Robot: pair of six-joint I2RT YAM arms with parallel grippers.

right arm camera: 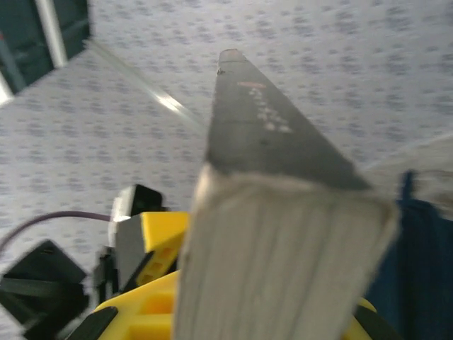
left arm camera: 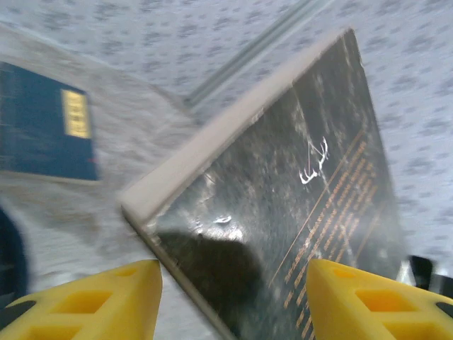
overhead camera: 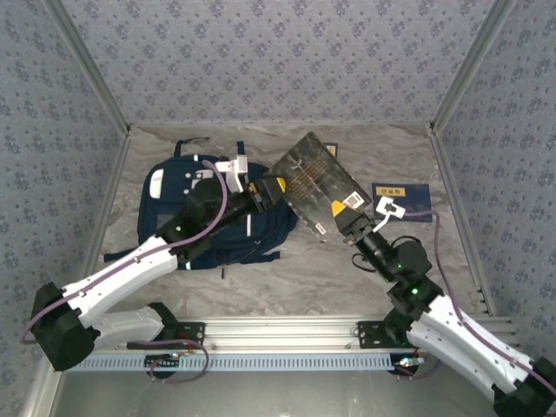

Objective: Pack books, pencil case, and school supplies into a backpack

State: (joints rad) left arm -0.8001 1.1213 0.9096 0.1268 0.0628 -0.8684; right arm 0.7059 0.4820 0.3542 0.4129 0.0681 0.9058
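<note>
Marbled tabletop (overhead camera: 295, 269), patterned walls (overhead camera: 261, 61). Black book (overhead camera: 314, 178) aloft at frame centre, just right of backpack (overhead camera: 169, 195). Right gripper (overhead camera: 340, 215) clamped on lower-right edge; left gripper (overhead camera: 271, 192) spread apart at left corner. Likely stiff, weighty, glossy: pinch deep along edge.

We see a black book (overhead camera: 313, 178) with gold lettering; left of it, a navy backpack (overhead camera: 165, 217) with a white patch; right of it, a navy book (overhead camera: 401, 201) with a yellow label. The bench (overhead camera: 295, 278) is marbled grey.
</note>
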